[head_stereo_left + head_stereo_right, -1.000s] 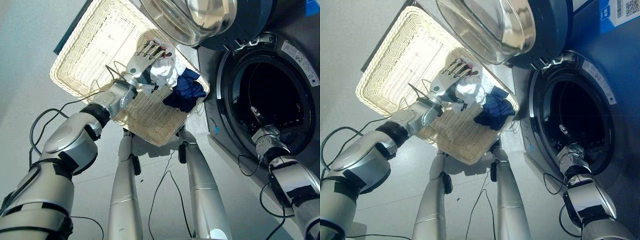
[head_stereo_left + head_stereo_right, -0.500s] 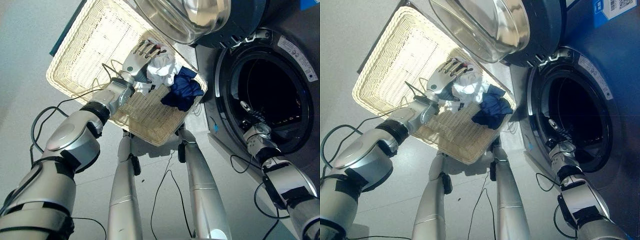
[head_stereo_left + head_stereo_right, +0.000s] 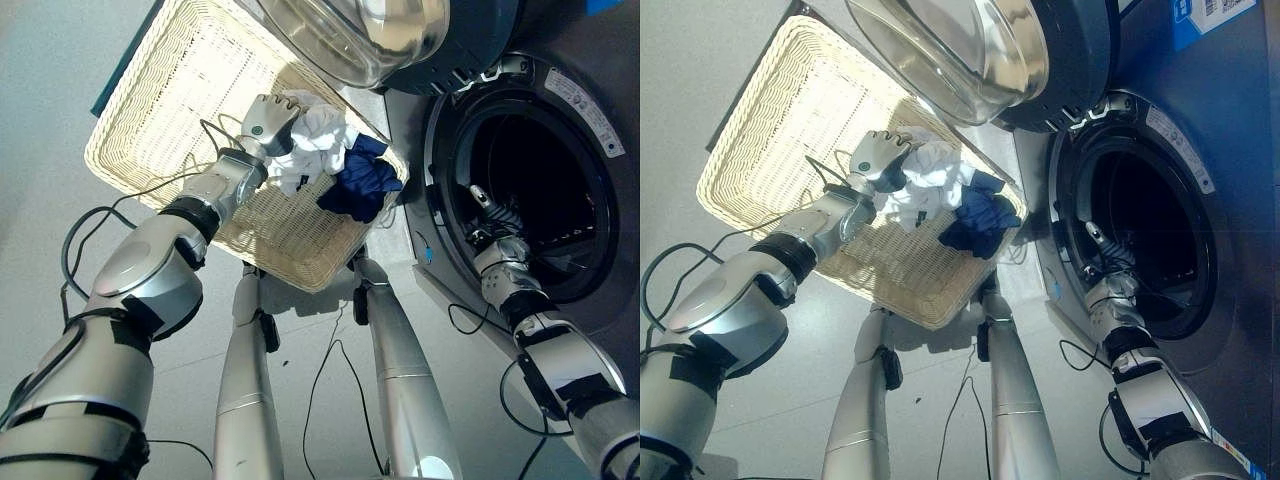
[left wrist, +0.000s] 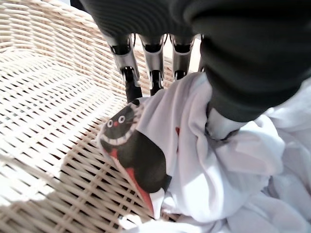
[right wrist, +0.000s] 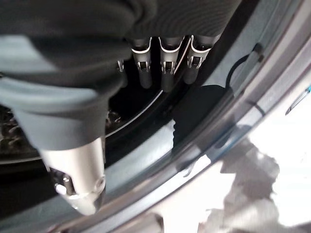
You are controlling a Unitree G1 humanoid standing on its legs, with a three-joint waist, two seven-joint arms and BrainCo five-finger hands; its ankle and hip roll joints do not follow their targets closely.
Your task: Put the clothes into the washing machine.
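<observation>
Both eye views look steeply down from the head; they share the basket (image 3: 170, 110), clothes (image 3: 940, 190) and washer mouth (image 3: 530, 190), slightly offset. Left wrist view sits very close over the white garment (image 4: 214, 165) on wicker. Right wrist view looks along its hand (image 5: 165, 68) at the door rim (image 5: 218, 131).

Left hand (image 3: 268, 118) curled shut, right hand (image 3: 490, 215) straight-fingered.

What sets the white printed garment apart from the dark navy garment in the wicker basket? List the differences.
The white printed garment is bright white with a black-and-red cartoon print; the dark navy garment looks plain dark blue. The left hand curls into the white one, while the navy one lies untouched. The white one sits further from the washing machine; the navy one is at the basket's near edge. Both lie crumpled in the pale wicker basket.
</observation>
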